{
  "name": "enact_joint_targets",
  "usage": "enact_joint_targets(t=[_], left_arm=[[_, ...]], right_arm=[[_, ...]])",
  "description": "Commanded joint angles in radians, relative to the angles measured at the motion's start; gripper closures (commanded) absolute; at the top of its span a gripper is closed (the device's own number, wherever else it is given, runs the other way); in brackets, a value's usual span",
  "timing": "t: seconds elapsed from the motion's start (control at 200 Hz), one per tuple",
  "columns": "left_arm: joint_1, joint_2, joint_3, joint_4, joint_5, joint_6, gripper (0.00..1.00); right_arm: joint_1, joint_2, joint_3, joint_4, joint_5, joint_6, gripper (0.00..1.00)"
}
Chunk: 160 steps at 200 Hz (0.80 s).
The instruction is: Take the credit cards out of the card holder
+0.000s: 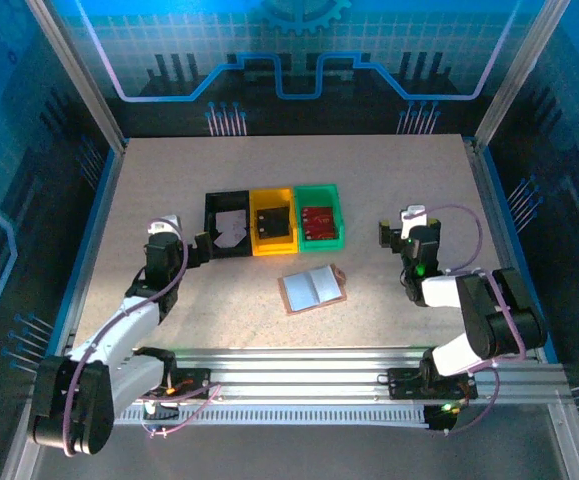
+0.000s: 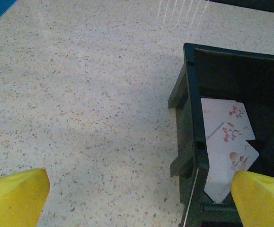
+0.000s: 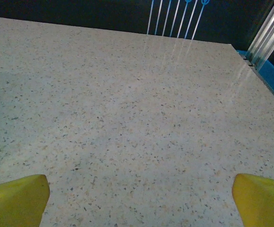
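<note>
Left pincer [image 2: 137, 191] gapes low beside black tray [image 2: 189, 94]; right pincer [image 3: 139, 191] gapes over table [image 3: 137, 94].

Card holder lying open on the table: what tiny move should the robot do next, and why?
Probably move the open right gripper over the card holder to check it. It lies open, cards already sit in the trays, the left gripper is open too, and I cannot tell whether one remains inside.

The black-jointed, white-shelled left arm [image 1: 119, 325] and its matching right arm [image 1: 474, 320] each carried a looping lilac cable [image 1: 459, 208]. Their blunt fingers [image 2: 14, 198] were yellow plastic.
</note>
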Motion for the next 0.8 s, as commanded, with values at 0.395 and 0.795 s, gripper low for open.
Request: enact_joint_targets(t=[0.395, 0.795], left_arm=[[0.076, 0.365, -0.016, 0.583, 0.088, 0.125, 0.01], [0.066, 0.529, -0.006, 0.734, 0.068, 0.144, 0.01]], right_arm=[[-0.014, 0.024, 0.006, 0.052, -0.038, -0.002, 0.0], [-0.008, 0.024, 0.003, 0.06, -0.032, -0.006, 0.0]])
